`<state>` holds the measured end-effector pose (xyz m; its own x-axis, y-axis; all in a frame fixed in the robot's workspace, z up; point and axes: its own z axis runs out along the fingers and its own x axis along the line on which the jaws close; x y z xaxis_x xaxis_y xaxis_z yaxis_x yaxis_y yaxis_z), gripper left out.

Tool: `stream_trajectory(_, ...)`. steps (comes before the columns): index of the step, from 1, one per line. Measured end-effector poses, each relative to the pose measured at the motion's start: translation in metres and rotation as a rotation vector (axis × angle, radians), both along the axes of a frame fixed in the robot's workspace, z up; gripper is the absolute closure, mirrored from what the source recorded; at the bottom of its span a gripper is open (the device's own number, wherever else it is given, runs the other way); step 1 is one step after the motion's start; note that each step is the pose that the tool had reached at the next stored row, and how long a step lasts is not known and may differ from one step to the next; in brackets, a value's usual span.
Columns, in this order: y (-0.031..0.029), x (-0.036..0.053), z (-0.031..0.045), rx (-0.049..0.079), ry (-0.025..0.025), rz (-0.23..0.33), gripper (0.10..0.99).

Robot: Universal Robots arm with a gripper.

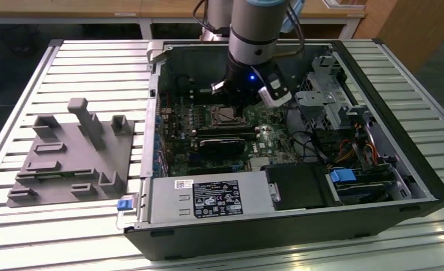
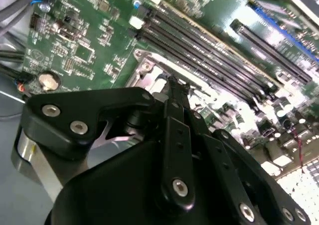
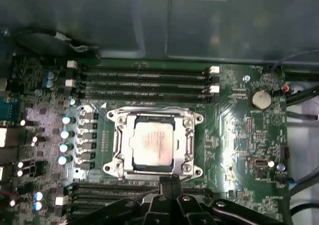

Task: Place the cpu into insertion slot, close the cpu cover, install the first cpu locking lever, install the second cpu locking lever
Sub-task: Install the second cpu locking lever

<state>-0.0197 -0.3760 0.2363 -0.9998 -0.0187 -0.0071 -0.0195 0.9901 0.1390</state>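
Note:
The cpu (image 3: 152, 144), a dull silver square, lies flat in the insertion slot (image 3: 154, 172) on the green motherboard. The cpu cover (image 3: 121, 141), a silver frame, lies down around the chip, whose top shows through its window. My gripper (image 3: 169, 181) hangs just above the socket's edge with its black fingers pressed together and nothing between them. In the second wrist view the gripper (image 2: 173, 83) points at the socket's silver corner (image 2: 147, 68). The exterior view shows the arm's wrist (image 1: 251, 76) standing over the socket (image 1: 223, 114) inside the open computer case. I can make out the locking levers.
Memory slots (image 3: 144, 78) run along two sides of the socket and a coin battery (image 3: 260, 99) sits beyond it. A black block (image 1: 222, 144), the power supply (image 1: 207, 197) and the drive cage (image 1: 335, 107) crowd the case. A grey fixture (image 1: 71, 152) lies on the slatted table.

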Motion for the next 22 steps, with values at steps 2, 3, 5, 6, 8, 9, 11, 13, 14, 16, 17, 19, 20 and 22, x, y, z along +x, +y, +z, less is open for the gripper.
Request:
stream_trajectory(2,-0.0003,-0.0074,-0.0003,0.000,0.0000,0.000,0.980)
stream_trajectory(3,-0.0006,-0.0109,-0.0005,0.001,-0.0001,0.000,0.980)
stream_trajectory(5,-0.0025,-0.0153,-0.0009,0.001,-0.0001,0.000,0.980)
stream_trajectory(6,-0.0032,-0.0161,-0.0012,0.001,-0.0001,-0.001,0.980)
stream_trajectory(8,-0.0041,-0.0176,-0.0020,0.001,-0.0001,-0.004,0.980)
stream_trajectory(9,-0.0044,-0.0188,-0.0026,0.001,0.0000,-0.006,0.980)
stream_trajectory(11,-0.0045,-0.0234,-0.0050,0.002,-0.0001,-0.006,0.980)
stream_trajectory(13,-0.0045,-0.0284,-0.0085,0.002,0.0000,-0.006,0.980)
stream_trajectory(14,-0.0045,-0.0303,-0.0103,0.002,-0.0001,-0.006,0.980)
stream_trajectory(16,-0.0045,-0.0332,-0.0139,0.002,-0.0001,-0.006,0.980)
stream_trajectory(17,-0.0045,-0.0343,-0.0156,0.002,0.0000,-0.006,0.980)
stream_trajectory(19,-0.0045,-0.0354,-0.0191,0.002,0.0000,-0.006,0.980)
stream_trajectory(20,-0.0046,-0.0355,-0.0205,0.004,0.0001,-0.006,0.980)
stream_trajectory(22,-0.0062,-0.0357,-0.0218,0.012,0.0001,-0.006,0.980)
